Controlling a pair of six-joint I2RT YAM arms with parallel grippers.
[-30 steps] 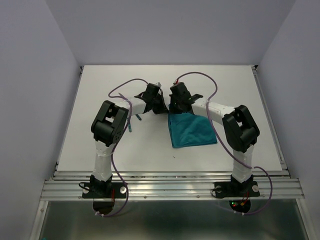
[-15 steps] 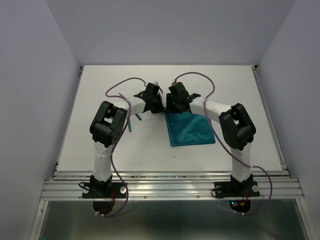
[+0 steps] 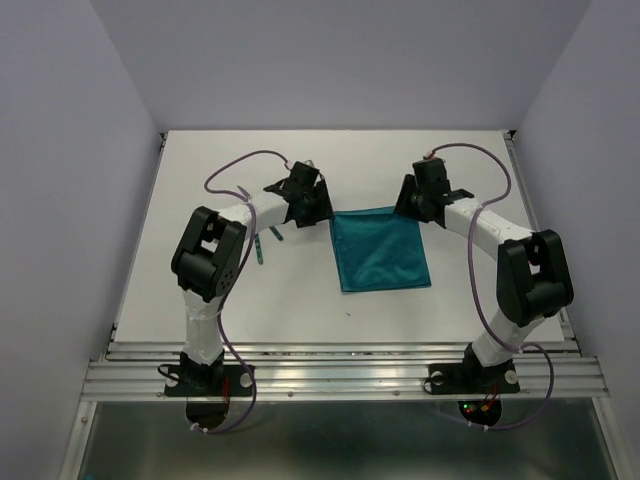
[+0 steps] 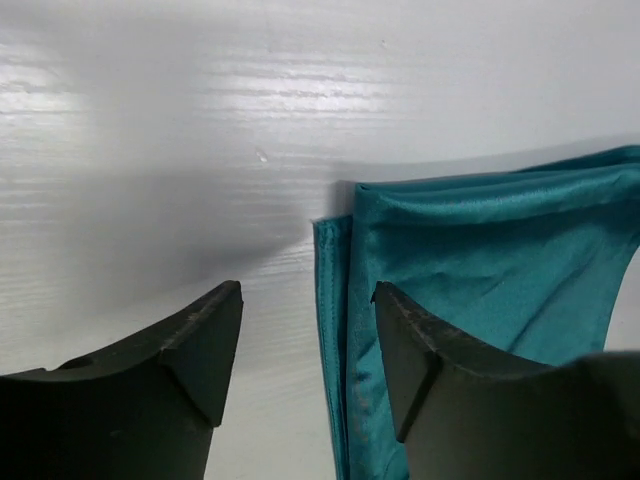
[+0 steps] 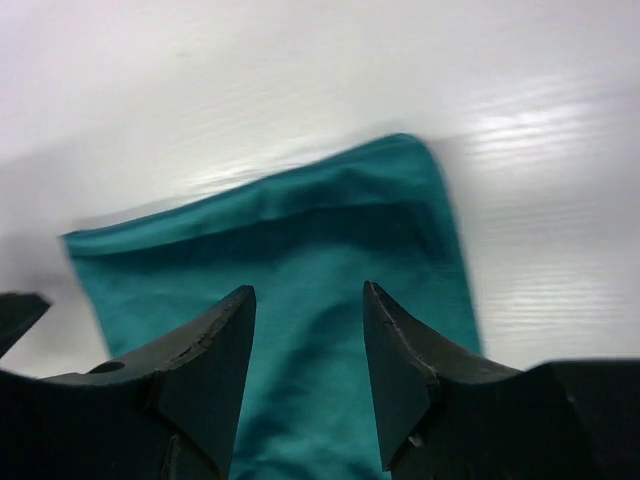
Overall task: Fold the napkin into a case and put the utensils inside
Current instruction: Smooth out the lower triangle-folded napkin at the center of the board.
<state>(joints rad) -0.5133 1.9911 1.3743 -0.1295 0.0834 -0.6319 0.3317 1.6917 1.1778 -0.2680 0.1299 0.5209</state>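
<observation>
The teal napkin [image 3: 380, 250] lies flat on the white table, with two layers showing along its left edge [image 4: 335, 330]. My left gripper [image 3: 322, 210] hovers at the napkin's far left corner, open, that edge lying between its fingers [image 4: 305, 290] untouched. At the far right corner my right gripper [image 3: 407, 203] is open above the cloth [image 5: 300, 220], nothing pinched between its fingers [image 5: 308, 290]. The utensils' thin teal handles [image 3: 261, 248] peek out beside the left arm, mostly hidden by it.
White table [image 3: 250, 300] with a metal rail [image 3: 340, 375] along its near edge and purple walls on three sides. The purple cables [image 3: 235, 175] loop above both arms. A small dark speck [image 3: 348, 313] lies near the napkin's front edge.
Both grippers have opened and let go of the napkin's far edge. The right arm swung out to the right, and the cloth now lies flat, about as wide as before.
</observation>
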